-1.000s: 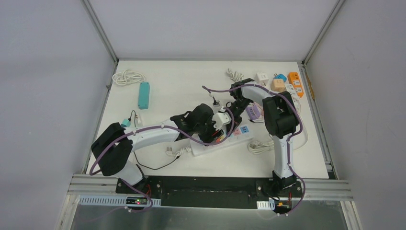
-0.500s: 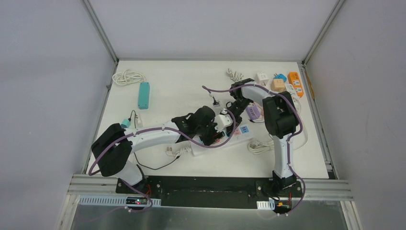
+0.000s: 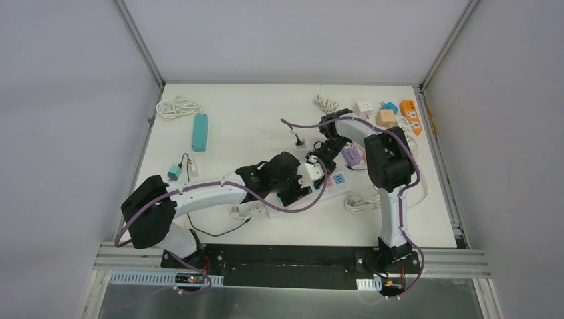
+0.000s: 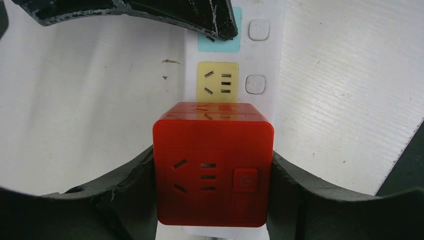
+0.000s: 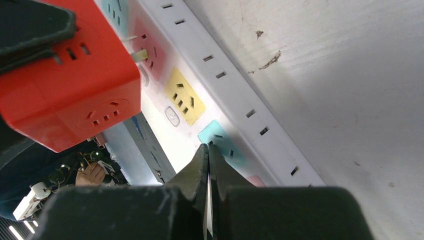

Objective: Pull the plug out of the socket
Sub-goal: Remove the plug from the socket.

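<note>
Clasping red cube plug (image 4: 212, 150), left hand (image 4: 212, 182) half-open, right hand (image 5: 207, 150) closed

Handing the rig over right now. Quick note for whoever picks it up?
Left end effector: closed on the red cube plug, one finger on each side.
Right end effector: shut, tips down on the white power strip at its teal socket.
Done: plug gripped, strip pinned, prongs partly showing.
Left: cannot tell whether the prongs are clear of the pink socket. Finish the pull and lift the plug away.
</note>
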Controlling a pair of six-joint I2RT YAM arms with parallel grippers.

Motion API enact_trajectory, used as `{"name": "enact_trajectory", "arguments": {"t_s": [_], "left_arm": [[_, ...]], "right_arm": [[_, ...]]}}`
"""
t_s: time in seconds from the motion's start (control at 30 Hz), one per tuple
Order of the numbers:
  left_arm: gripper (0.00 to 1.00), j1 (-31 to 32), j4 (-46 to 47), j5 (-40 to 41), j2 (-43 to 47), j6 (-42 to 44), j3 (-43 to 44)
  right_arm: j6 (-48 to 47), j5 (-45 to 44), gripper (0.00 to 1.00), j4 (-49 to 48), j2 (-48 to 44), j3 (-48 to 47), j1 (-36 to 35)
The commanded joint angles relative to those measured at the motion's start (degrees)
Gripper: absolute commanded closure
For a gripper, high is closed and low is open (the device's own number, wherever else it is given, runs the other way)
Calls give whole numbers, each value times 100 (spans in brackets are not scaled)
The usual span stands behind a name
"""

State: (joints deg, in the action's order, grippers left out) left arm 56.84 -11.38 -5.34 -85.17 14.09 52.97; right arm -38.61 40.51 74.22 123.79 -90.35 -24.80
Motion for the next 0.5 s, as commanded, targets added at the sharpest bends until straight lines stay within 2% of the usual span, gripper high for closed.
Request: {"name": "enact_trajectory", "arguments": {"t_s": [0.0, 0.07, 0.2, 0.47], "left_arm": [[100, 90, -137, 905, 379, 446, 118], [100, 45, -3, 815, 411, 233, 85], [100, -524, 615, -235, 576, -540, -184], [100, -793, 765, -727, 1174, -818, -403]], "right_arm": [[-323, -1362, 100, -830, 295, 122, 30], [-328, -1363, 100, -836, 294, 122, 29], [-326, -1362, 100, -837, 289, 122, 28], [-302, -1162, 100, -845, 184, 107, 30]]}}
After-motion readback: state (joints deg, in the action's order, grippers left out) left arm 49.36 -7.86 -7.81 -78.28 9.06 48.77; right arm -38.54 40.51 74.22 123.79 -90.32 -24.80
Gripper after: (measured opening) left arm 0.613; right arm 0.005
